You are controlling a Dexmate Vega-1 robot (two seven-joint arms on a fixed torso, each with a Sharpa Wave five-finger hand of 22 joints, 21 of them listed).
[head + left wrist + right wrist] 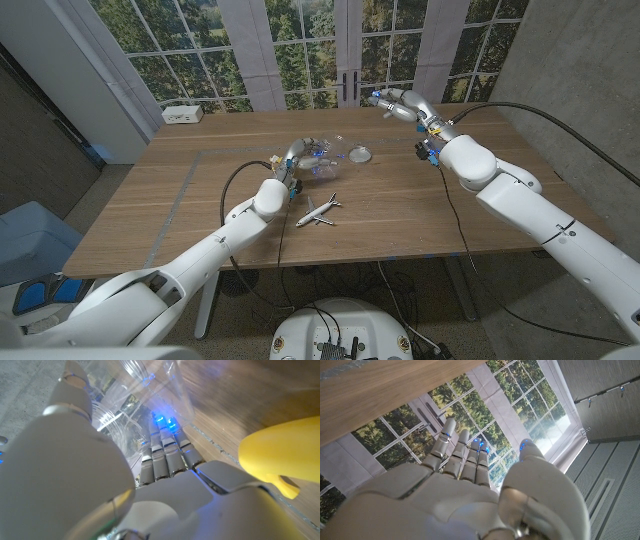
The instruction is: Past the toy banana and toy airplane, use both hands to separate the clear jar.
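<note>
The clear jar (316,160) sits near the table's middle, past the white toy airplane (318,210). My left hand (289,166) grips the jar's body, and in the left wrist view its fingers (162,457) wrap the clear plastic (127,410). A round lid (360,154) lies on the table just right of the jar, apart from it. The yellow toy banana (280,455) lies close beside my left hand. My right hand (396,103) is raised over the far right of the table, its fingers (462,455) stretched out and holding nothing.
A white box (183,114) with a cable stands at the table's back left corner. Tall windows run behind the far edge. Black cables trail over the wooden table (200,200) by both arms.
</note>
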